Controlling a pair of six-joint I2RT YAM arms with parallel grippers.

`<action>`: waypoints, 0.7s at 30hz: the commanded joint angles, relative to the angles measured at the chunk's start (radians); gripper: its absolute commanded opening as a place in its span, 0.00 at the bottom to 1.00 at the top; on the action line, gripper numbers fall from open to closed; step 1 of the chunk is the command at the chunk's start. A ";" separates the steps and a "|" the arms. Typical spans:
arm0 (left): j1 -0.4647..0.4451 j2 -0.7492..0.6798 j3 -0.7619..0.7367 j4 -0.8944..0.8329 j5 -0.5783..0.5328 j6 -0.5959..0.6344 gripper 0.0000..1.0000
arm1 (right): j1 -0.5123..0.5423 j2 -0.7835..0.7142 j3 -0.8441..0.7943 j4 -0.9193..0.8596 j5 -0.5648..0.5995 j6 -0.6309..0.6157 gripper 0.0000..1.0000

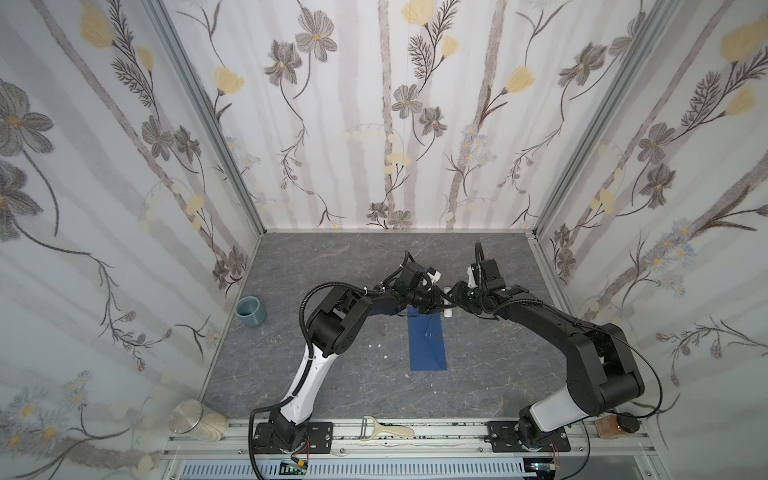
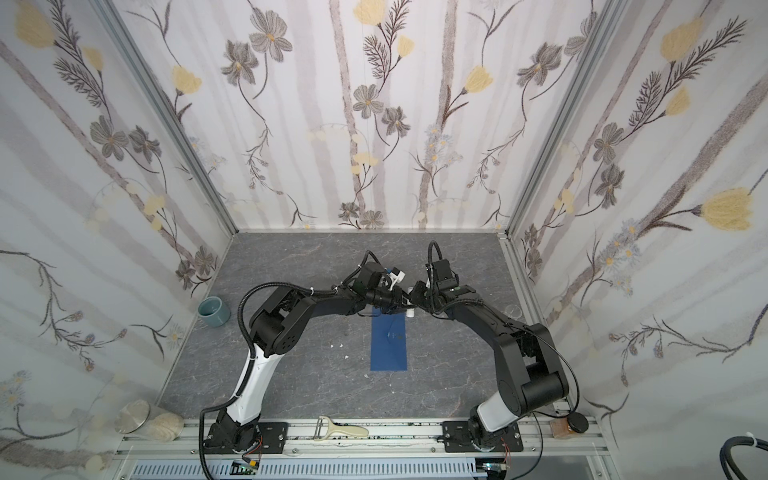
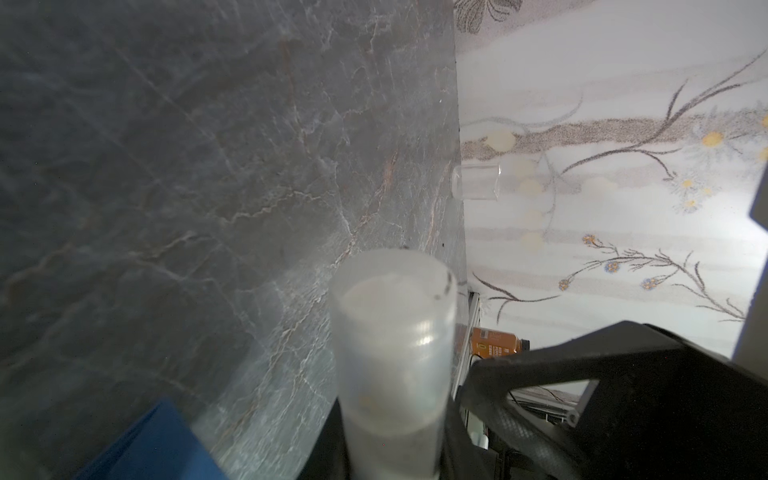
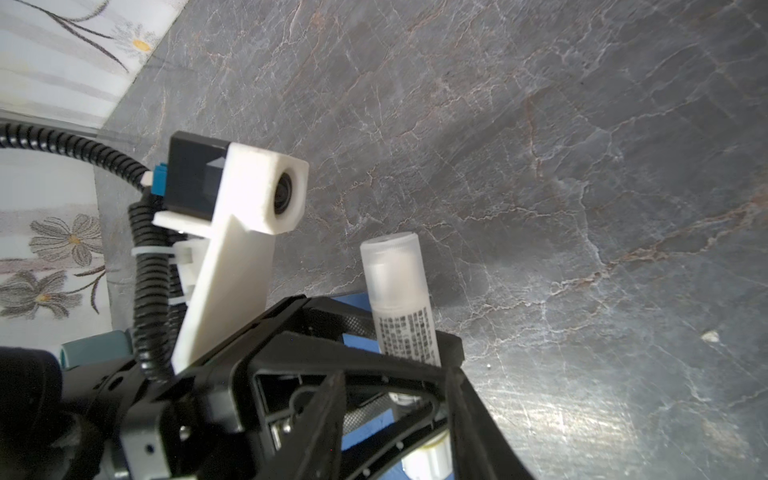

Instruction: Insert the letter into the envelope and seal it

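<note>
Above the envelope (image 1: 428, 345) at mid-worktop (image 1: 332, 270), the left gripper (image 1: 433, 302) clamps the glue stick (image 4: 399, 299), likely for sealing; whether the right gripper (image 1: 455, 297) grips anything is unclear.

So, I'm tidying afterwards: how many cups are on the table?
2. A teal cup stands at the left side of the table; a clear glass cup stands at its right side. Others could be hidden.

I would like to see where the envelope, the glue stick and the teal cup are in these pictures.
envelope (image 1: 427, 343): in a top view, on the middle of its blue face.
glue stick (image 4: 392, 270): right wrist view, on its translucent cap.
teal cup (image 1: 255, 319): in a top view, on its outer wall.
</note>
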 commanded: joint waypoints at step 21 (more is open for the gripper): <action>-0.019 -0.209 -0.108 -0.223 -0.217 0.226 0.00 | -0.125 -0.192 -0.071 0.048 -0.076 -0.053 0.48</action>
